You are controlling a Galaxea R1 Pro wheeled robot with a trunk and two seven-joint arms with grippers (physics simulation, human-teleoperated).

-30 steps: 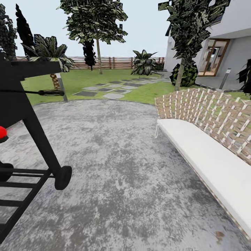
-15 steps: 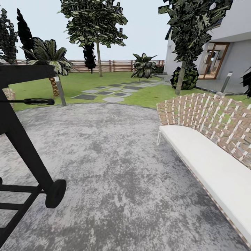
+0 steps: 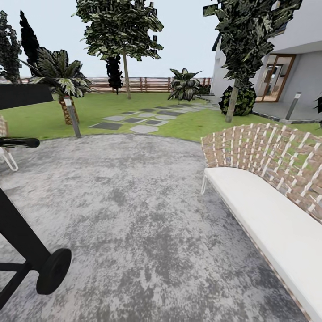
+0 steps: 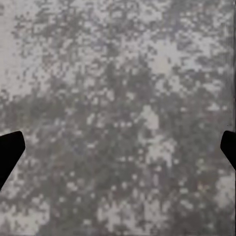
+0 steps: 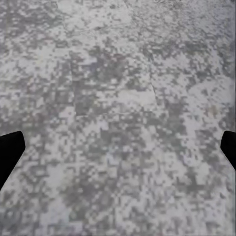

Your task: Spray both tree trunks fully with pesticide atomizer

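The pesticide atomizer is out of view. Two tall trees stand on the garden lawn [image 3: 107,107]: one far off at centre with a bare trunk [image 3: 127,76], one at the right near the house with a leaning trunk [image 3: 231,103]. Both wrist views look down on speckled grey patio concrete. In the left wrist view my left gripper [image 4: 118,147] is open, its dark fingertips [image 4: 9,150] at the picture's two sides with nothing between them. My right gripper [image 5: 118,147] is open in the same way, also with nothing between its fingertips [image 5: 9,147].
A black wheeled grill cart [image 3: 27,241] stands close at the left. A white-cushioned woven bench [image 3: 268,214] runs along the right. Ahead lie grey stepping stones [image 3: 134,120], a short lamp post [image 3: 71,117], a palm [image 3: 62,76], a slatted fence [image 3: 147,83] and the house [image 3: 286,67].
The whole head view has shifted, so the camera has moved: the grill cart slides left and lower out of the picture and the lawn shows wider. No thing has moved by itself.
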